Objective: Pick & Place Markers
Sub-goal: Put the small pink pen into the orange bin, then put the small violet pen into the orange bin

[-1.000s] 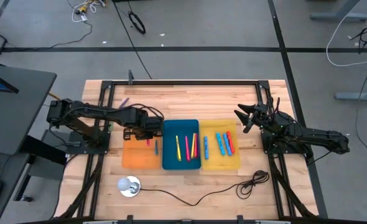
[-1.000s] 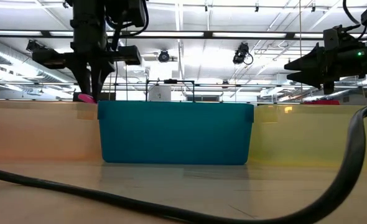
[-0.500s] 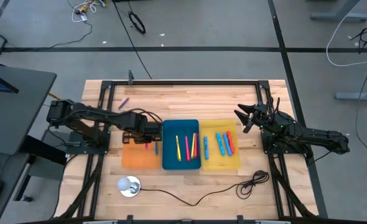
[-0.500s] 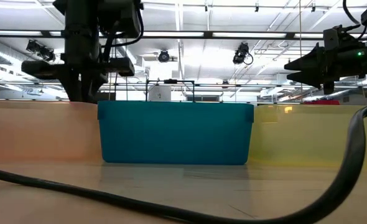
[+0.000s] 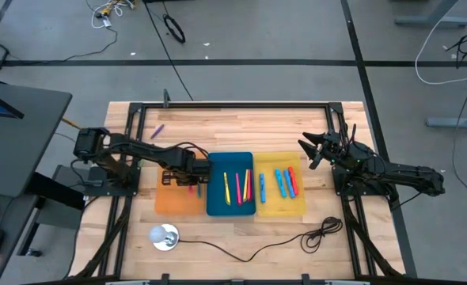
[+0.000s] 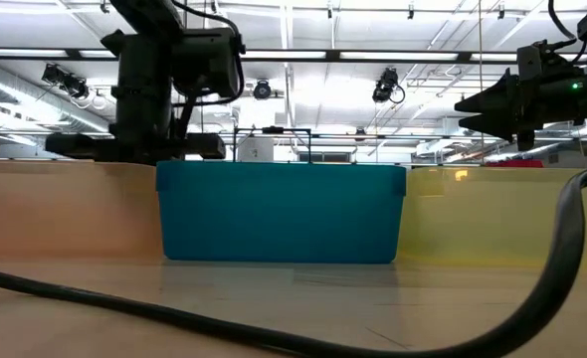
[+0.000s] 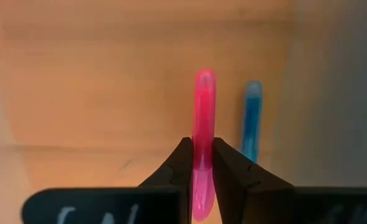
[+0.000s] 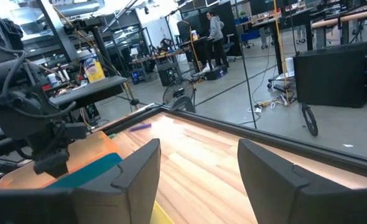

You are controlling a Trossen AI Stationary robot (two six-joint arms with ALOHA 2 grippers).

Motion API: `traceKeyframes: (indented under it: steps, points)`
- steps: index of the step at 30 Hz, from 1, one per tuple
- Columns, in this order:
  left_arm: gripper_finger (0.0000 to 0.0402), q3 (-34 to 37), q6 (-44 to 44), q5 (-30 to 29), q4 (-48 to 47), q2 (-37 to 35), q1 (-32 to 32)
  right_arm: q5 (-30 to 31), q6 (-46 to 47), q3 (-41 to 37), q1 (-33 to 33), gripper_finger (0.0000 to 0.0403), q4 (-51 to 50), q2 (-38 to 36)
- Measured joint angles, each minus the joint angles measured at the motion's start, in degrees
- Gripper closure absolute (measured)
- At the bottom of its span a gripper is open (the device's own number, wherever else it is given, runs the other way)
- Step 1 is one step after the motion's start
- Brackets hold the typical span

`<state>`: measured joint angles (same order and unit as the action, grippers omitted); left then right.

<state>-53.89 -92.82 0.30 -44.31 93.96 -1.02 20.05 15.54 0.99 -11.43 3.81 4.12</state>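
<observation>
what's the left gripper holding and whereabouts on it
The left gripper is shut on a pink marker, pinching it near its middle, low over the orange tray. The right gripper holds nothing.

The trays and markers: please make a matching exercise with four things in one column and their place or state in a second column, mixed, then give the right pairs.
Things:
1. pink marker
2. purple marker
3. right gripper
4. blue tray

Places or states:
A. lies alone on the bare table
B. stands between the orange tray and the yellow tray
C. clamped in the left gripper
D. open, holding nothing, beside the yellow tray

Pairs: 1-C, 2-A, 3-D, 4-B
</observation>
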Motion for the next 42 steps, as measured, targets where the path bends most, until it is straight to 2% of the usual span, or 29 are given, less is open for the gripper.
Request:
traceKeyframes:
  steps: [9,22,28,35,42]
  points:
    - [0.0349,0.0,-1.13,0.02,1.67,2.53,0.18,0.0,0.01,0.0,0.0,0.0188,0.0,0.0]
    - [0.0201,0.0,-0.2,1.63,1.29,2.46,0.13,-0.02,0.01,0.0,-0.01,0.0188,0.0,-0.02]
    - [0.016,-0.13,2.57,2.55,0.89,0.34,0.31,0.0,0.0,0.0,0.01,0.0188,0.0,0.0]
    - [0.0154,-0.15,11.22,1.99,-0.59,-4.42,0.31,0.0,0.01,0.0,0.0,0.0188,0.0,0.0]
    - [0.0154,-0.15,27.51,2.55,-0.56,-8.36,3.21,0.0,0.01,0.0,0.01,0.0188,0.01,0.0]
